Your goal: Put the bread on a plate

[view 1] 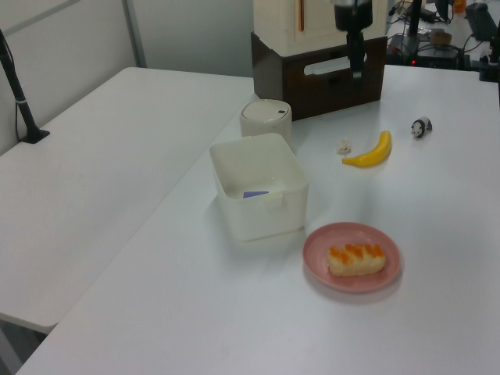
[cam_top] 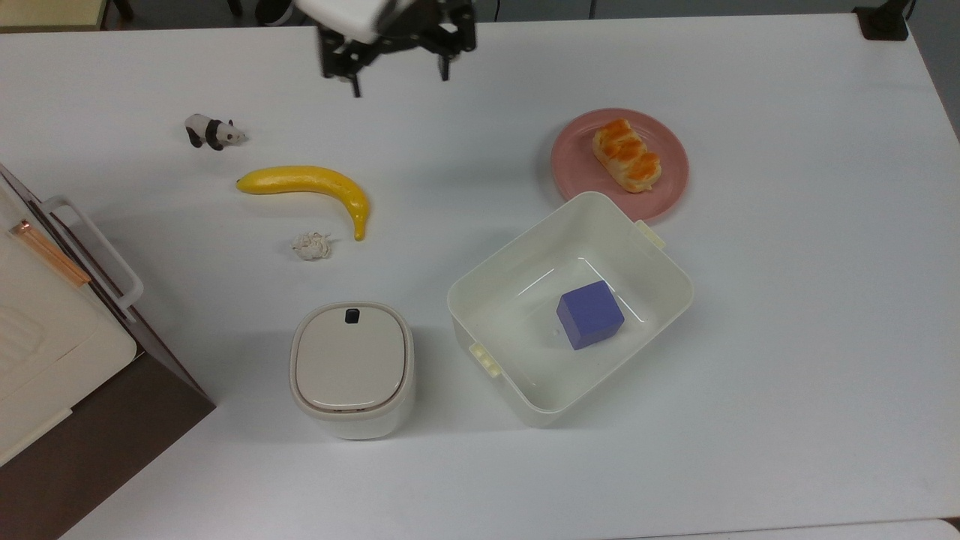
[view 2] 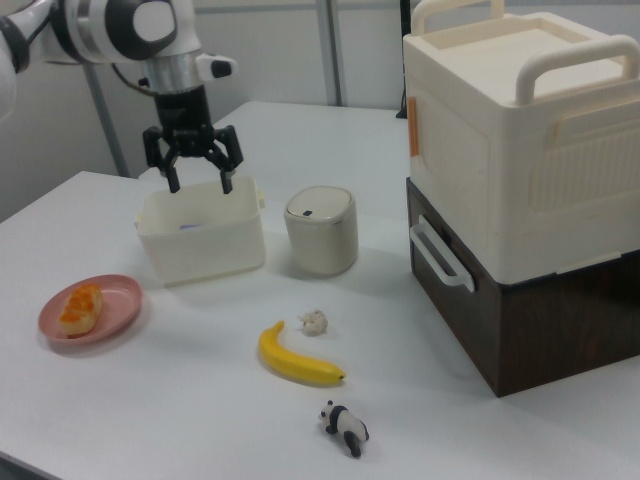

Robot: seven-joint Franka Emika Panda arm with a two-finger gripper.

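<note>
The bread (cam_top: 627, 156), a glazed orange braided bun, lies on the pink plate (cam_top: 576, 161) at the top view's right. Nothing touches it. My gripper (cam_top: 397, 79) hangs open and empty high above the table's far edge, well off to the top view's left of the plate. In the right view the gripper (view 2: 198, 185) hovers with fingers spread above the white tub, and the bread (view 2: 80, 305) rests on the plate (view 2: 118, 298) at the lower left. The left view has the bread (view 1: 356, 259) on the plate (view 1: 319, 251) near the front.
A white tub (cam_top: 525, 255) holding a blue cube (cam_top: 590, 314) stands just in front of the plate. A banana (cam_top: 307, 184), a paper wad (cam_top: 311, 245) and a toy panda (cam_top: 212, 131) lie at the top view's left. A lidded canister (cam_top: 352, 367) and a cream-and-brown cabinet (cam_top: 45, 337) stand nearby.
</note>
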